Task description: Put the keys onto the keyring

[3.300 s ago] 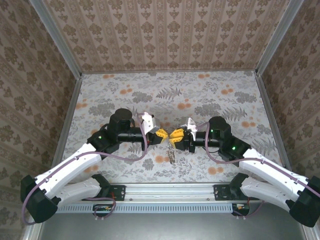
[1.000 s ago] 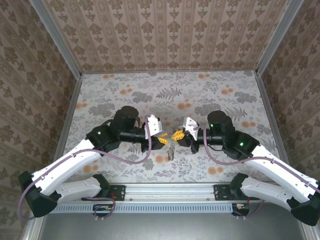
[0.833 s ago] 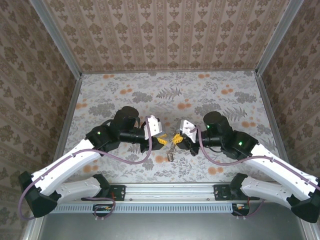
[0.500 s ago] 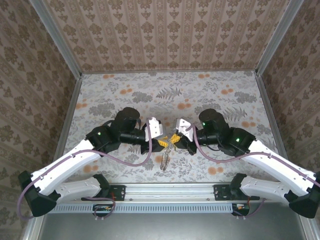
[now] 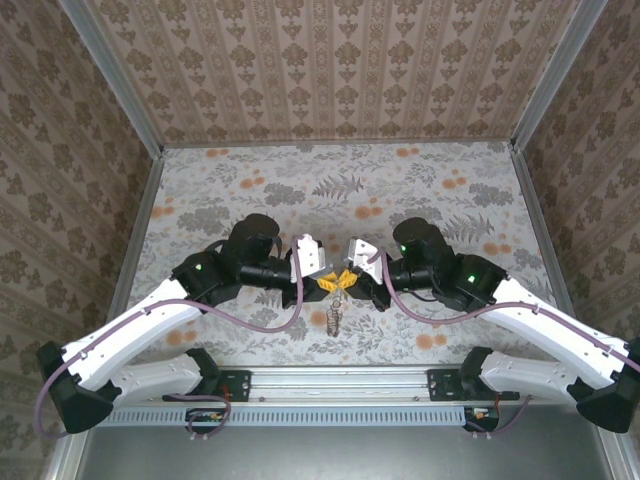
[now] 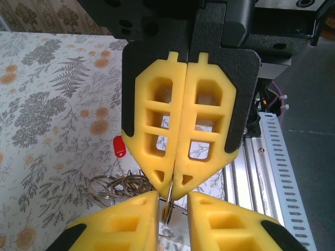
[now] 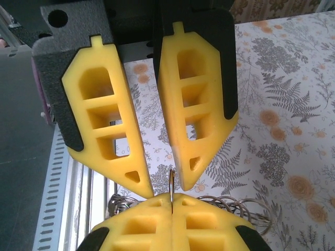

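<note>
Mid-frame, the right gripper [image 7: 171, 201] clamps the keyring [image 7: 171, 181] tight; the left gripper [image 6: 171, 201], slightly parted around it, should close squarely before prying.

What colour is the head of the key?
The key head is bright red, best seen in the left wrist view.

both arms start at the near edge and bend in toward the middle. the left arm [image 5: 150, 325] reaches to the right and the right arm [image 5: 545, 312] reaches to the left, so the two wrists point at each other. the left gripper [image 5: 322, 284] and the right gripper [image 5: 352, 281] meet tip to tip, almost touching. the right gripper's yellow fingers [image 6: 157, 130] are pressed flat together. the left gripper's fingers [image 7: 104, 125] stand a little apart, closer at the tips.
</note>
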`<action>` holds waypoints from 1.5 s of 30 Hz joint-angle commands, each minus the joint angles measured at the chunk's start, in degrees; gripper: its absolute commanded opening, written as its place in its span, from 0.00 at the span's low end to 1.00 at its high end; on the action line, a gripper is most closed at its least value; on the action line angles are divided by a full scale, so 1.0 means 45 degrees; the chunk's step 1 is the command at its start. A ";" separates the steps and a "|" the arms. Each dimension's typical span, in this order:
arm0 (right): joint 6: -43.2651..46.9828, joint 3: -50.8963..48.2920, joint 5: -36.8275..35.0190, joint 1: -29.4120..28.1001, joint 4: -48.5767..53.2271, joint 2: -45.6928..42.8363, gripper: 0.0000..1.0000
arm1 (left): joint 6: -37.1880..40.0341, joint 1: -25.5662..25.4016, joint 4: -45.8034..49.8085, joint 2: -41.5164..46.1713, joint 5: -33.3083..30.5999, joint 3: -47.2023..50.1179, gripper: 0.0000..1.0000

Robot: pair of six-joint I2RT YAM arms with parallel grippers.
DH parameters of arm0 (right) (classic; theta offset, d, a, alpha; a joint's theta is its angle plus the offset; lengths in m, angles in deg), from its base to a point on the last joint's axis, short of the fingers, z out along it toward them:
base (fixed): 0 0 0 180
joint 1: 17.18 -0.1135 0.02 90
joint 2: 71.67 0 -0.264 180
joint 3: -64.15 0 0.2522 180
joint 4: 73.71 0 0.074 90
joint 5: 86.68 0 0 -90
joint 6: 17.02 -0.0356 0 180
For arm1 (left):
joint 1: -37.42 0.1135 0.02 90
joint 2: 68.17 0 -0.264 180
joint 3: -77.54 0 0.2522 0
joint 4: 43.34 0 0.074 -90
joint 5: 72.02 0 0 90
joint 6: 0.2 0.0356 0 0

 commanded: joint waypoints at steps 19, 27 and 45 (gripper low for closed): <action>0.0562 -0.0278 0.0925 -0.0249 -0.0946 -0.0781 0.00 | -0.0232 0.0000 -0.0541 0.0088 0.0404 0.0031 0.21; 0.0543 0.0045 0.0919 -0.0263 -0.0662 -0.0399 0.00 | -0.0269 0.0005 -0.0596 0.0067 0.0559 0.0032 0.18; -0.0058 -0.0727 0.0940 -0.0405 -0.1877 -0.1545 0.36 | -0.0075 0.0079 -0.0840 0.0534 0.1188 0.0260 0.00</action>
